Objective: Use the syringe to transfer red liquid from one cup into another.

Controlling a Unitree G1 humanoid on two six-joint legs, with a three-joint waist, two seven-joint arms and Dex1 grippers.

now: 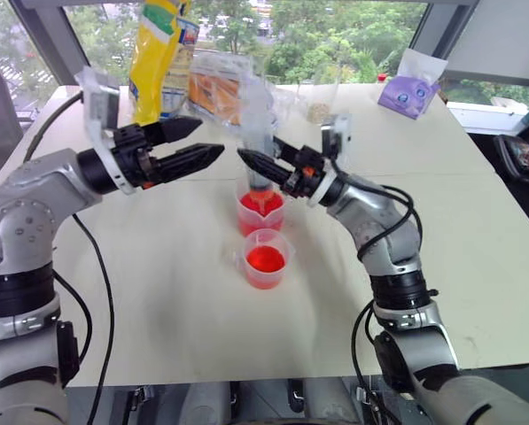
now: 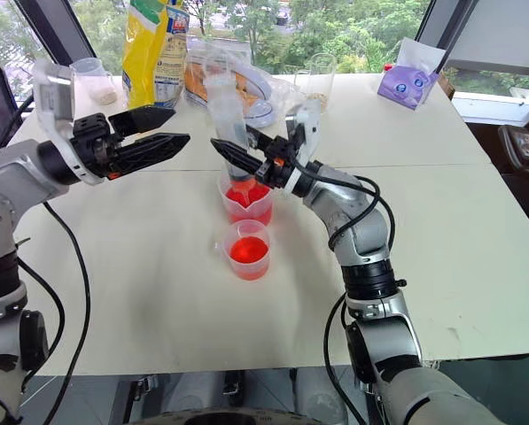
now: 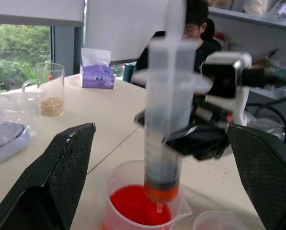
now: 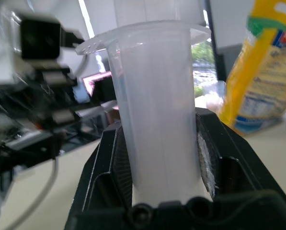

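Two cups (image 1: 265, 258), one syringe (image 3: 165, 120)

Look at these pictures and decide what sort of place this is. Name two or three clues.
Probably an office or lab used for robot trials. A white table stands beside large windows overlooking trees; a person sits nearby, with shelves behind; snack bags and a tissue pack lie about.

liquid (image 1: 262, 202): bright red | syringe (image 3: 169, 124): clear, red-stained tip | pincer fingers (image 3: 61, 172): black | bag (image 1: 158, 57): yellow
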